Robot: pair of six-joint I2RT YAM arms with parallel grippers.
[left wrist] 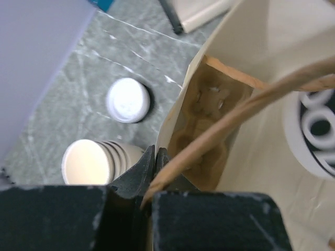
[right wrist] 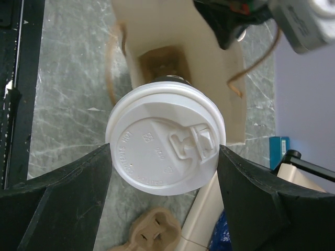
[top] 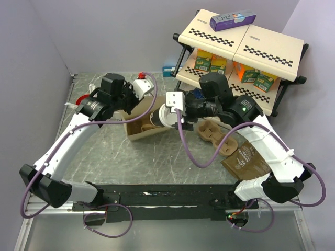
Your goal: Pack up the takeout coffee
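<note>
Grey marble desk (top: 104, 151), cream two-tier shelf (top: 246, 39) at its far right corner, with a purple box (top: 233, 20) on top and juice cartons (top: 210, 61) on the lower tier.

Next down: cream paper bag (top: 137, 127), standing upright mid-desk, mouth facing up. A flat brown bag (top: 246, 162) lies on the desk under my right forearm.

My left hand (left wrist: 155, 159) is clenched on the paper bag's rim, right where the twisted handle (left wrist: 246, 104) passes between the fingers (can't tell if the handle itself is pinched). That grip has the mouth open.

My right hand (right wrist: 164, 159) is grasping the takeout coffee (top: 165, 116), one finger pressed against each side of the white lid. The cup is tipped over sideways, dark base pointing into the bag, lid toward my wrist. It sits at the bag's mouth; how far past the rim, can't tell.

Pulp cup carrier (left wrist: 201, 130) sits deep in the bag. A second carrier (top: 212, 133) lies on the desk just right of the bag, below my right hand.

Behind the bag, by my left hand: a stack of cream cups (left wrist: 91, 162) and, near it, a white-lidded cup (left wrist: 127, 99).
</note>
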